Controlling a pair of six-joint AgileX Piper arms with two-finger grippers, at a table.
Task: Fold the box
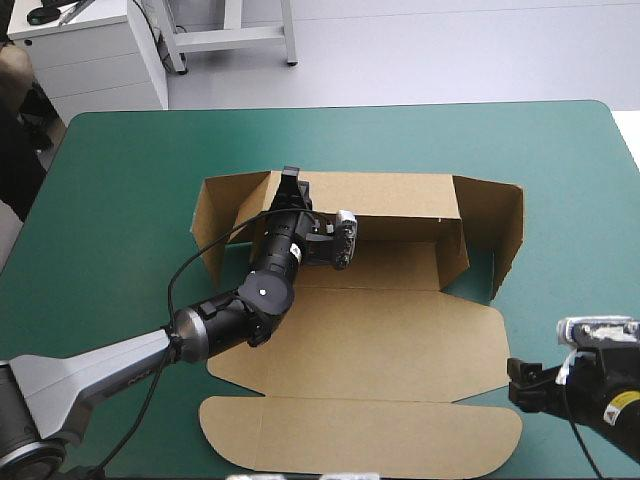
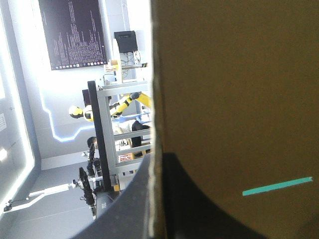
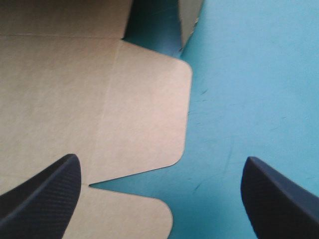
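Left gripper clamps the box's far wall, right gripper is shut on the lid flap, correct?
No: the right gripper is open at the lid flap, per the right wrist view. The left gripper does clamp the box's far wall.

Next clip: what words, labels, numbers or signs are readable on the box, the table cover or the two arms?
box: no print shows on the brown board in any view.
teal-green cover: no text.
yellow sticker on the right arm: too small to read.
pale label on the left arm: too small to read.
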